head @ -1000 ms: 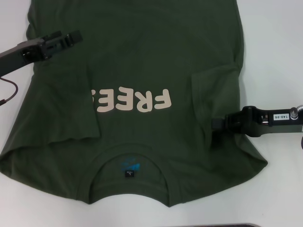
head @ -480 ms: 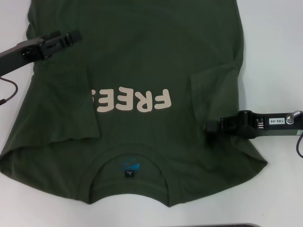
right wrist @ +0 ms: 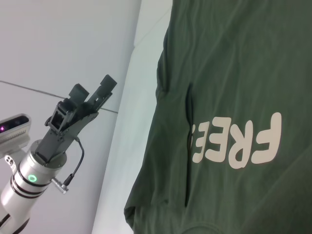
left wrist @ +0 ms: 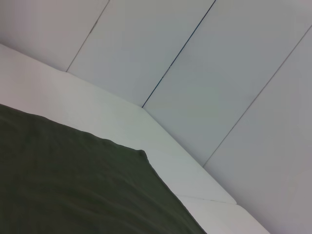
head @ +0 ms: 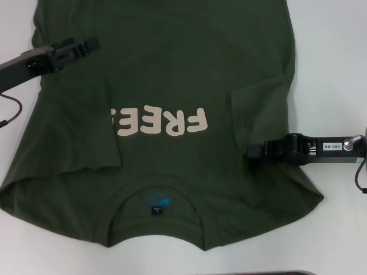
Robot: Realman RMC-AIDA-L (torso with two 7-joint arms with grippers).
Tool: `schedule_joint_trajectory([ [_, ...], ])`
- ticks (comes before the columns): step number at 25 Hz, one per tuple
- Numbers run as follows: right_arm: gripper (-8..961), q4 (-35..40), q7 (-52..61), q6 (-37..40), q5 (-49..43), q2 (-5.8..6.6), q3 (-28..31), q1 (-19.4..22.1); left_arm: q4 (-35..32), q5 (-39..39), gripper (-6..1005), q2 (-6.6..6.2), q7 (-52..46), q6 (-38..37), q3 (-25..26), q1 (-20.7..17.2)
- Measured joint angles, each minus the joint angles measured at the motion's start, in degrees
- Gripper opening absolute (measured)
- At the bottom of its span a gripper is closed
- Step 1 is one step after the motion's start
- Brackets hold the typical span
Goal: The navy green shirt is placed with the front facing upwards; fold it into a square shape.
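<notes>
The navy green shirt (head: 172, 69) lies flat on the white table (head: 332, 57), collar towards me, with its cream "FREE" letters (head: 166, 122) and black neck tag (head: 156, 211) showing. Both sleeves are folded inward; the left one covers the end of the lettering. My left gripper (head: 90, 43) hovers open over the shirt's left side, far from the collar; it also shows in the right wrist view (right wrist: 93, 85). My right gripper (head: 252, 152) is over the shirt's right side beside the folded right sleeve. The shirt also shows in the left wrist view (left wrist: 73, 185) and the right wrist view (right wrist: 234, 73).
A thin dark cable (head: 11, 112) hangs by my left arm over the table's left part. A dark edge (head: 258, 273) shows at the near rim. Grey wall panels (left wrist: 219, 73) stand behind the table's far edge.
My right gripper has slid a little to the left, further in over the shirt. The shirt and my left arm have not moved.
</notes>
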State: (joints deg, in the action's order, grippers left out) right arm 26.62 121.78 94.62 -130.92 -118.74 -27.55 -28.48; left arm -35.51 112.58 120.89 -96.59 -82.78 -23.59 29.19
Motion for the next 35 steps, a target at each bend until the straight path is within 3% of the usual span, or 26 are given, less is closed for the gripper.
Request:
schedule_joint_trajectory([
  [25,72,-0.5,-4.9,0.9,1.7,-0.06,-0.9,-0.3,0.0,-0.5,904,0.13,0.1,0.0,0.0,0.3],
  [32,100,-0.9,-3.9,2.4,1.7,0.68,-1.1,0.1,0.0,-0.5,904,0.0,0.1,0.0,0.0,0.6],
  [35,167,-0.5,-4.8,4.9,2.3,0.98,-0.4,0.3,0.0,-0.5,904,-0.03,0.1,0.0,0.0,0.7],
])
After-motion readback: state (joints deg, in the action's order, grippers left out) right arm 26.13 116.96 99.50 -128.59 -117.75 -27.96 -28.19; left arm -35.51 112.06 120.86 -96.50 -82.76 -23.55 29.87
